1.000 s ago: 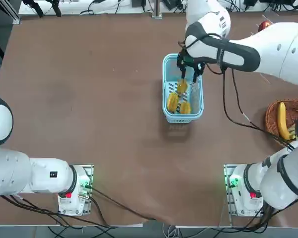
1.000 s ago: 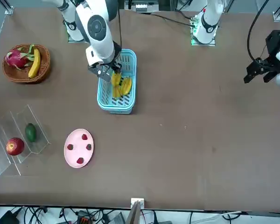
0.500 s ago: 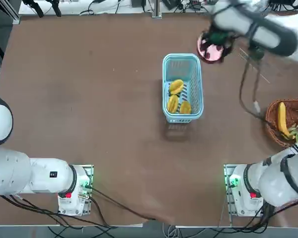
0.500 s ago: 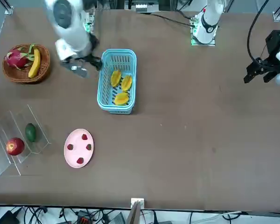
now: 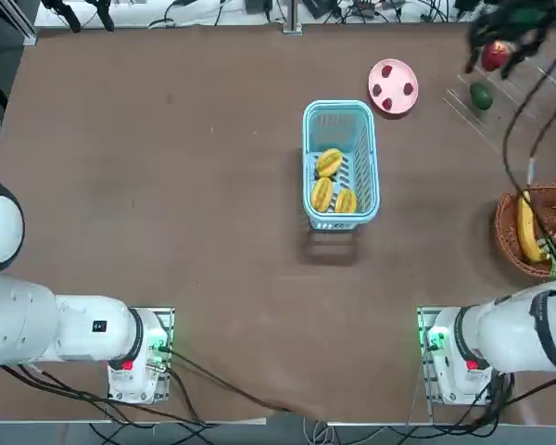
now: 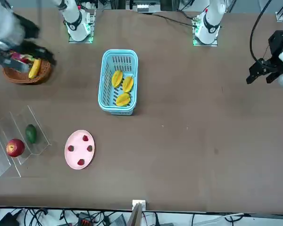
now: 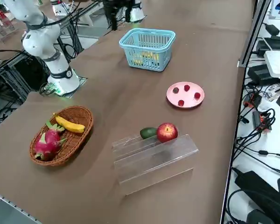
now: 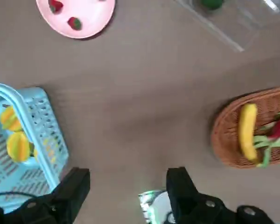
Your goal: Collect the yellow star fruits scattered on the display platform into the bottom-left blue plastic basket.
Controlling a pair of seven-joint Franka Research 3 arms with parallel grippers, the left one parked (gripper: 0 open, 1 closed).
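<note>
Yellow star fruits now lie all three inside the blue plastic basket, two side by side and one just beyond them, on its slotted floor. One second ago the end effector was down in this basket; half a second ago it was already beside the basket, on the side toward the wicker basket. Now it is well apart from the basket, blurred, high over the wicker basket side of the counter. Its two dark fingers stand wide apart, and between them I see only the bare counter, so it holds nothing.

I judge from this that the last fruit was released and the collecting is finished. The display platform carries only a red apple and a green fruit, no yellow one.

About materials: the fruits are oval and ridged, with a waxy yellow-orange skin. The basket is light blue plastic, rectangular with rounded corners and thin vertical slots. The platform is clear acrylic in steps, visible mainly by its pale straight edges. The counter is matte brown.
</note>
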